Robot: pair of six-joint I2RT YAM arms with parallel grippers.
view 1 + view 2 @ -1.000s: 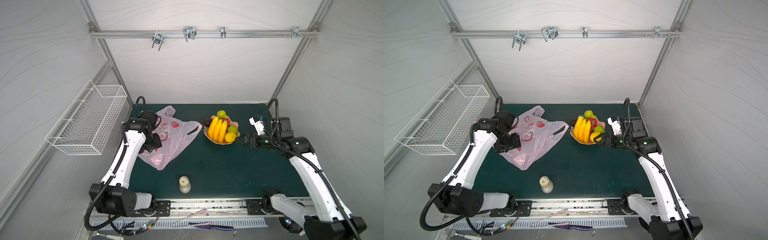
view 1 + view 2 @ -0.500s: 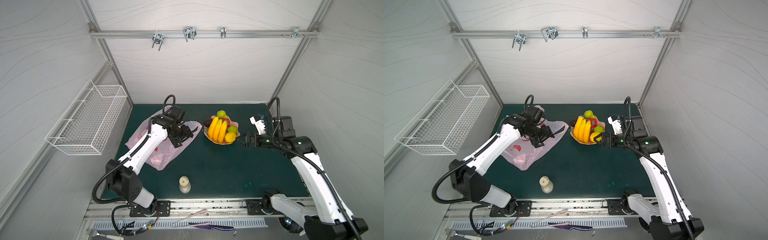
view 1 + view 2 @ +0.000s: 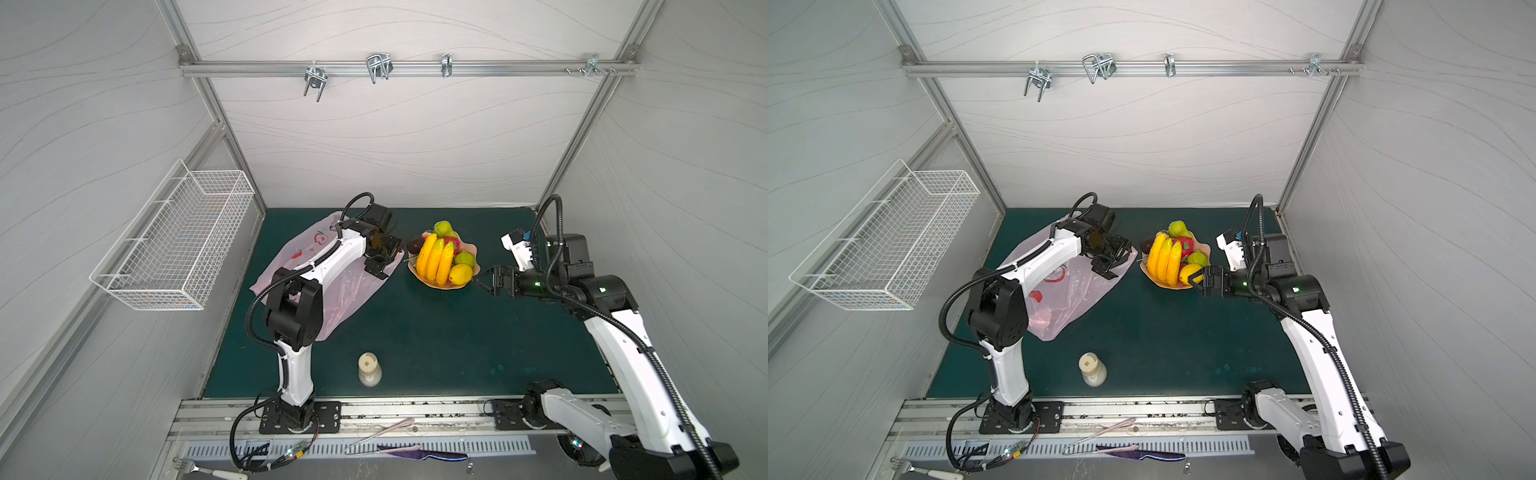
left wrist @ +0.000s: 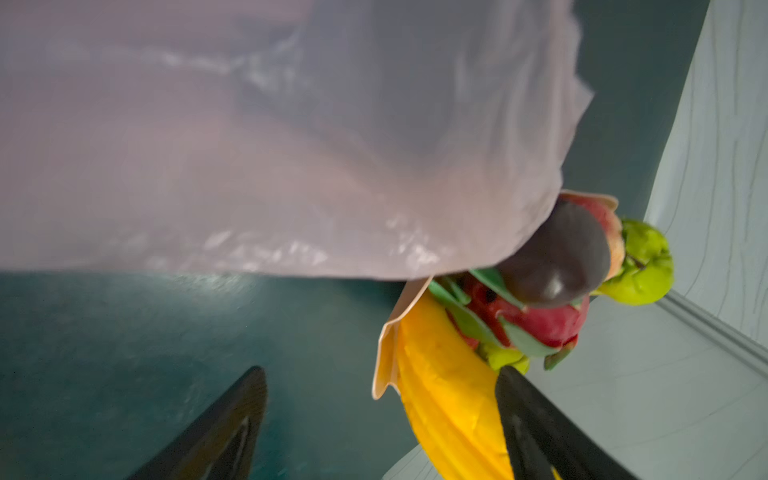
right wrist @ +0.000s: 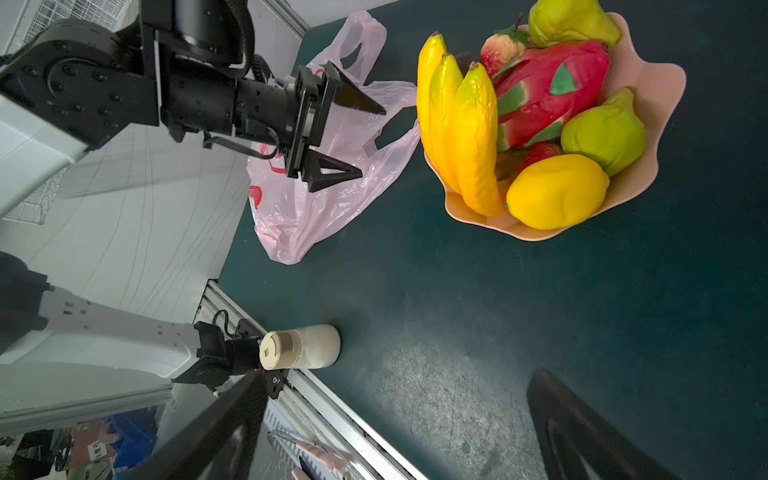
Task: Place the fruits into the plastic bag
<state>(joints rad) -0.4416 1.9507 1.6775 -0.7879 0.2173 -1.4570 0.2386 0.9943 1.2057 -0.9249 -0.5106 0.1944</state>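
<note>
Left arm (image 3: 332,259) swung rightward over plastic bag (image 3: 353,289); fingers (image 5: 357,102) spread toward fruits (image 3: 434,259).

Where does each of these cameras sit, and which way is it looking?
Top views: high over the table, facing down; plastic bag, dish of fruits, whole left arm and right arm.
Left wrist: on the left arm, facing past the open left gripper at the bag's edge and fruits.
Right wrist: on the right arm, past the open right gripper toward the bottle, fruits, bag, left arm.
Shared: all show bag and fruits.
</note>
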